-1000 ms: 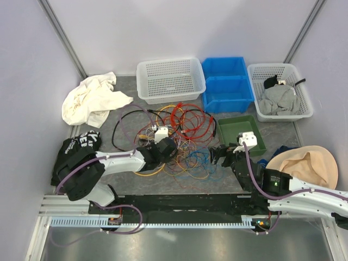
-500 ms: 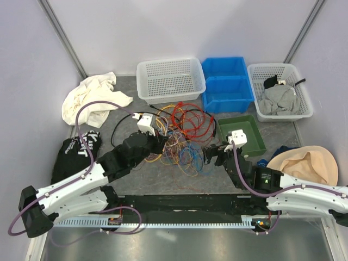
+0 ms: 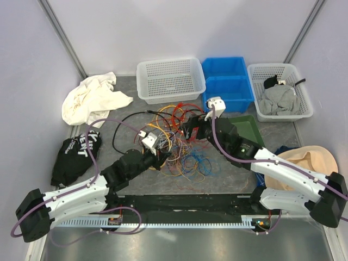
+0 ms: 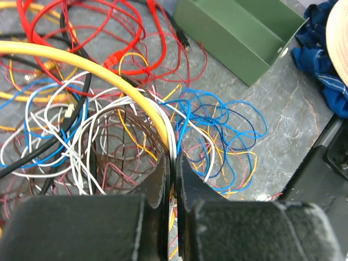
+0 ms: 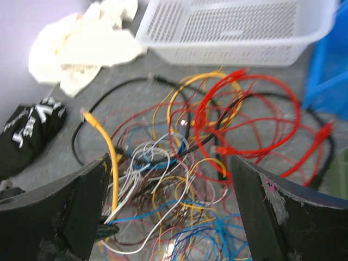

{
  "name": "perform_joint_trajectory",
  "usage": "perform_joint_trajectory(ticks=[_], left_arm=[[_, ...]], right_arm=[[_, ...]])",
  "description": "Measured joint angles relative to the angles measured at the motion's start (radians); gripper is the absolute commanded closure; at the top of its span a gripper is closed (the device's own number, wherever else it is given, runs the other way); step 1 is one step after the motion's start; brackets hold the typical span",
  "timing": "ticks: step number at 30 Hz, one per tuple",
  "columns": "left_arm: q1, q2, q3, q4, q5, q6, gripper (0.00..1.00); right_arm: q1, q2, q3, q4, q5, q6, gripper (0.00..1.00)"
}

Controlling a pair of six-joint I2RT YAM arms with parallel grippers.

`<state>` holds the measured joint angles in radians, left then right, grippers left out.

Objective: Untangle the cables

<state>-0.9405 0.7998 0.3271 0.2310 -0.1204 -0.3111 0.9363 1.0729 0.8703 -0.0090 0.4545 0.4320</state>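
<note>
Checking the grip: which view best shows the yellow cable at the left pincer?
Left wrist: the yellow cable arcs straight into the shut left pincer. Right wrist likely shows its free end standing up at the left; the top view shows it too small to trace.

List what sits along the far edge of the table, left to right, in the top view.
white cloth → white basket → blue bin → right basket, which holds grey clothes
</note>
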Motion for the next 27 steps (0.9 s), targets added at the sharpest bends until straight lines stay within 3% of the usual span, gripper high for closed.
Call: perform_joint_trajectory(ticks=[10,20,23,26,27], left_arm=[[-0.006,-0.059,-0.121,0.245,0.022,0.056,0.98],[-0.006,-0.028,-0.121,0.281,0.050,0.064,0.98],[-0.006,-0.028,-0.121,0.281,0.053,0.063,0.98],[-0.006,-0.028,-0.121,0.281,0.053,0.063,0.98],[-0.006,-0.028,-0.121,0.281,0.053,0.063,0.98]], right_arm=[[-0.099,0.159,0.042,-0.002,-0.463,0.073,0.02],[-0.099,0.257,0.043,0.059,-0.640,0.081,0.06],[-0.099,0.290,0.043,0.087,-0.669,0.088,0.14],[-0.099,0.313,0.043,0.113,-0.686,0.085,0.30],[-0.098,0.320,0.043,0.119,-0.687,0.084,0.51]])
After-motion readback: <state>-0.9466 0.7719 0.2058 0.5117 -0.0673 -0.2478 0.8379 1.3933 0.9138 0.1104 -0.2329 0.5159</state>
